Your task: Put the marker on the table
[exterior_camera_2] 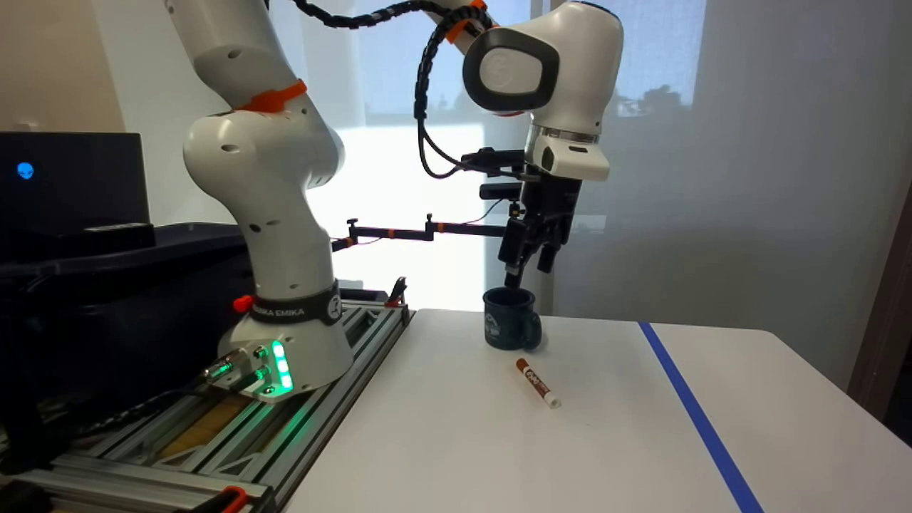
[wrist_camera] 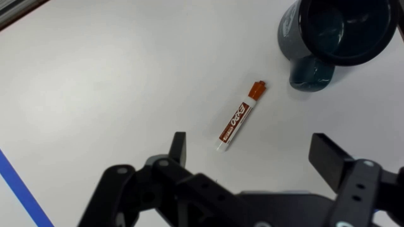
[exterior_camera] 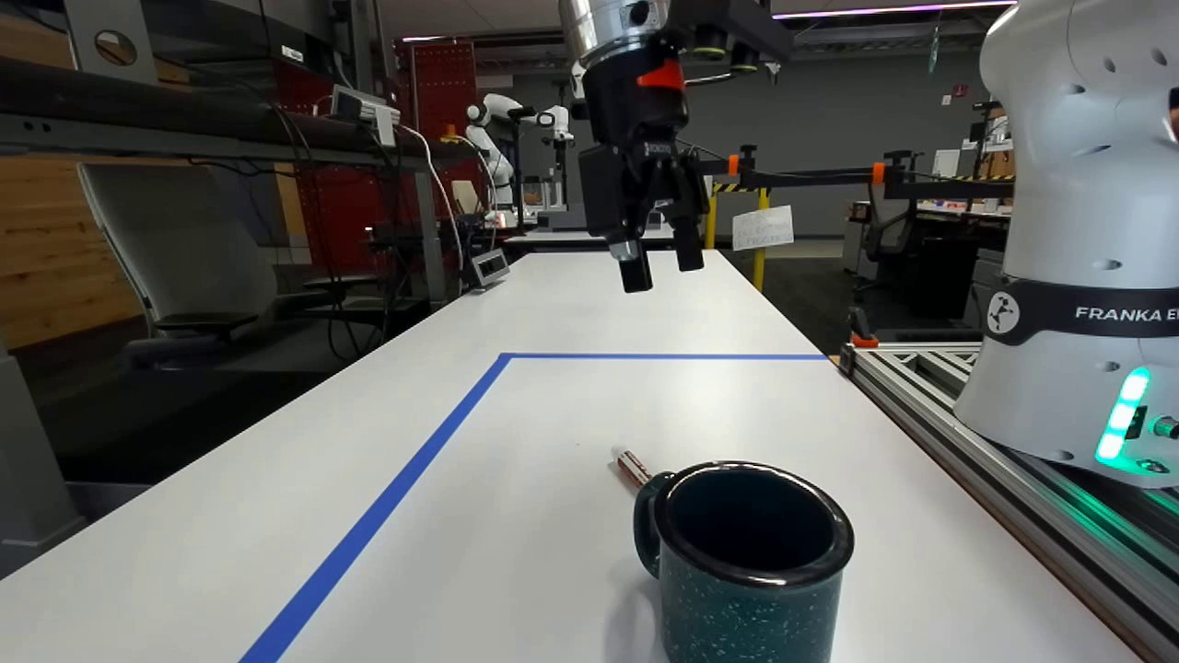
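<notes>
Splayed claw downturned above table

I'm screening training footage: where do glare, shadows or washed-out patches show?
Wrist view: soft glare on the table, large lettering on the marker legible; in an exterior view, part of the pale backdrop blown out to white; in an exterior view, a soft shadow beside the mug.

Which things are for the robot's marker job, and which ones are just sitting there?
For the job:
the marker that says EXPO
the white table, where the marker lies
the gripper, open and holding nothing

Just there:
the dark teal mug, standing near the marker
the blue tape, stuck on the table
</notes>
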